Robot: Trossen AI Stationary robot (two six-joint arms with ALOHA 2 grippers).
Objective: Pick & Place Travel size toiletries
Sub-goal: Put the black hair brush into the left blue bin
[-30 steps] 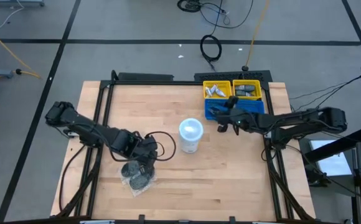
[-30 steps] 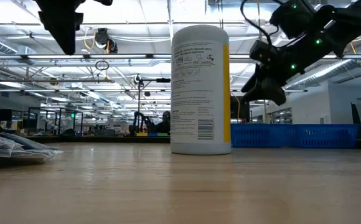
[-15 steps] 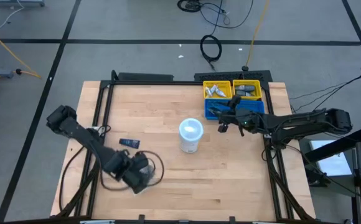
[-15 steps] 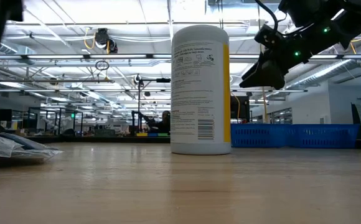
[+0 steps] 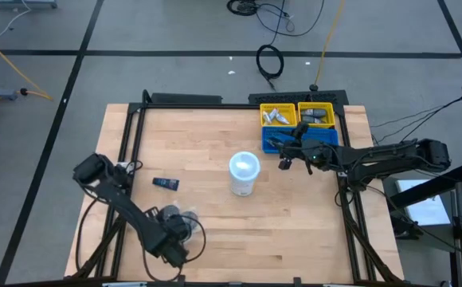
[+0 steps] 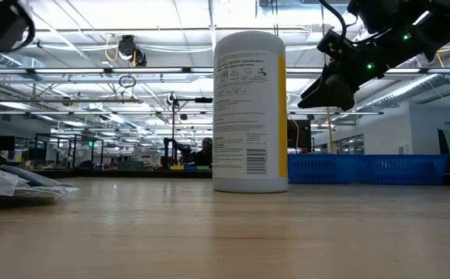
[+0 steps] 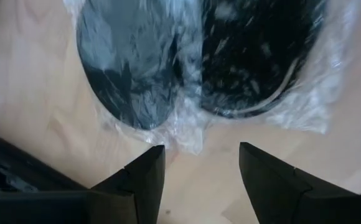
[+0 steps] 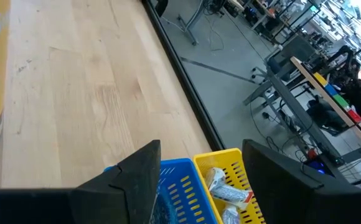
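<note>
Two grippers apart, discs at the near-left corner

Two dark round discs in crinkled clear wrap (image 7: 199,62) lying flat on the pale wooden bench (image 5: 215,143) near its front-left corner, seen also as a low crumpled packet (image 6: 15,186) in the low view. Left gripper (image 7: 199,171) poised above the bench just beside them, fingers spread with bare wood between the tips, holding nothing, not touching the wrap. One small dark blue-labelled mini bottle (image 5: 165,183) lying on its side, alone, between the left arm's base and the tall white cylindrical tub with pale blue lid (image 5: 244,174), which stands upright mid-bench. Right gripper (image 5: 291,151) held in the air at the front edge of the blue plastic bin (image 5: 326,137), fingers parted, empty. Behind that bin, two yellow plastic bins side by side: the left yellow bin (image 5: 277,115) with small white tubes (image 8: 227,186) inside, the right yellow bin (image 5: 318,115) with greyish items too small to tell apart. Dark items in the blue bin, unclear.
</note>
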